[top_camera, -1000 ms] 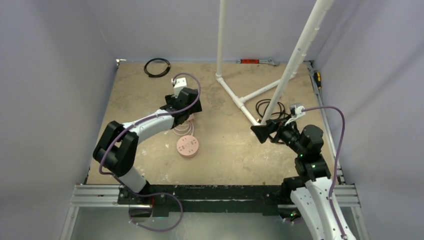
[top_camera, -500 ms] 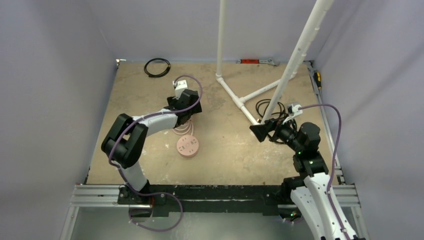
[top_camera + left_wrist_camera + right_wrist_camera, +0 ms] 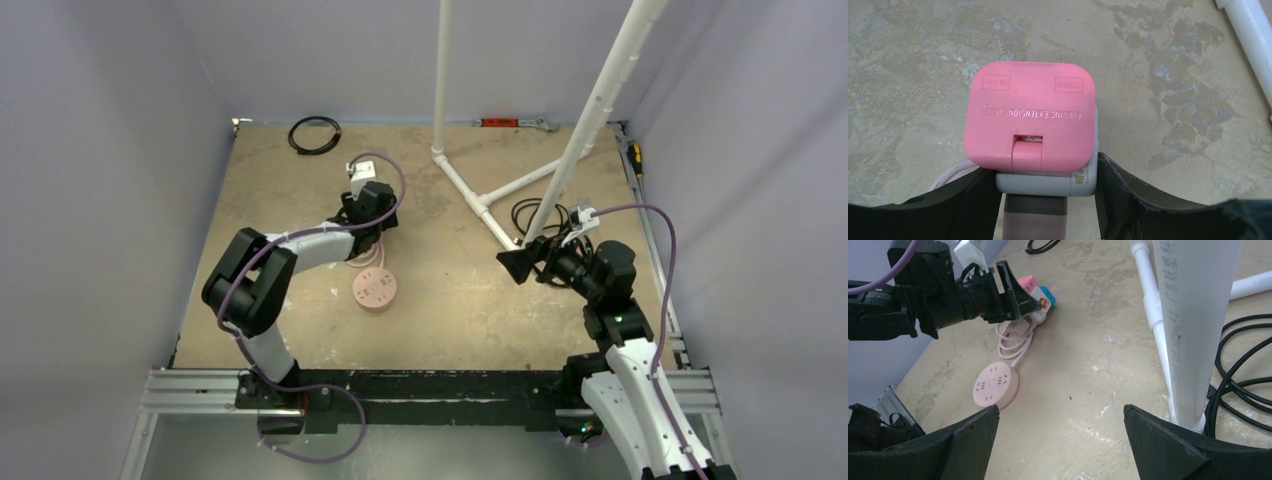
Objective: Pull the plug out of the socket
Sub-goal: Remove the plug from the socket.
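In the left wrist view the dull pinkish plug (image 3: 1030, 115) at the bottom edge sits plugged on the pink and white-grey socket (image 3: 1048, 184). My left gripper (image 3: 1045, 170) has its black fingers pressed against both sides of the socket, below its pink section. From the right wrist view the plug (image 3: 1025, 281) and the socket's blue face (image 3: 1048, 294) show at the left gripper's tips, with the thin pink cable (image 3: 1015, 337) coiled below. From above, the left gripper (image 3: 372, 222) hides both. My right gripper (image 3: 515, 265) hangs open over bare table, empty.
A round pink disc with holes (image 3: 375, 291) lies just in front of the left gripper, joined to the cable. A white pipe frame (image 3: 480, 200) and black cables (image 3: 535, 212) stand near the right gripper. A black cable coil (image 3: 314, 134) lies at the back.
The left gripper's fingers have closed in from wide open onto the socket's sides. The left forearm has swung slightly back and right. The right arm has edged a little leftward.
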`<action>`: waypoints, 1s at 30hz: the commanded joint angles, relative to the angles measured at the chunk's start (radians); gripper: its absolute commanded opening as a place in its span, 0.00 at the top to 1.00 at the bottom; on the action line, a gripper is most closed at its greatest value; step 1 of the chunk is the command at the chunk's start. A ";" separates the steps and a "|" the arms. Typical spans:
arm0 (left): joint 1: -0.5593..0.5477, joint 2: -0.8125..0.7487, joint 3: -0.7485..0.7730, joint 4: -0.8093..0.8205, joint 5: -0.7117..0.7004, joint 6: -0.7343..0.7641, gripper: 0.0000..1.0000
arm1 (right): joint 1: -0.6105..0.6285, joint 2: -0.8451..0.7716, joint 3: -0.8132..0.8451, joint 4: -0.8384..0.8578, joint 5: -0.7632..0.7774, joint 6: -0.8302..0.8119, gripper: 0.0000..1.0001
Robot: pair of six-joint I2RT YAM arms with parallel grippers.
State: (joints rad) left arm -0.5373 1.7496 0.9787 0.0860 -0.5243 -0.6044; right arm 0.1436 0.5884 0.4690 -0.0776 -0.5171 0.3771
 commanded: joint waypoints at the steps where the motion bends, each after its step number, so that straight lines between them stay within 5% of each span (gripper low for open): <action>1: 0.005 -0.116 -0.054 0.127 0.076 0.107 0.77 | -0.001 -0.002 0.003 0.042 -0.024 -0.020 0.01; 8: 0.004 -0.307 -0.088 0.035 0.345 0.155 0.99 | 0.001 -0.007 0.015 0.033 -0.068 -0.012 0.01; 15: 0.004 -0.502 -0.035 -0.183 0.630 0.147 1.00 | 0.016 -0.041 0.044 0.026 -0.142 0.018 0.01; 20: 0.004 -0.576 0.041 -0.302 0.861 0.320 1.00 | 0.047 -0.047 0.061 0.088 -0.198 0.106 0.01; 25: 0.004 -0.623 -0.024 -0.220 1.234 0.382 1.00 | 0.130 -0.075 0.041 0.206 -0.138 0.165 0.01; 30: 0.004 -0.668 -0.061 -0.255 1.268 0.475 1.00 | 0.191 0.012 0.051 0.252 -0.077 0.255 0.02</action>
State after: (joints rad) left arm -0.5388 1.1461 0.9188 -0.2184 0.5846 -0.2436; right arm 0.2993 0.5388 0.4904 0.0772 -0.6445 0.5365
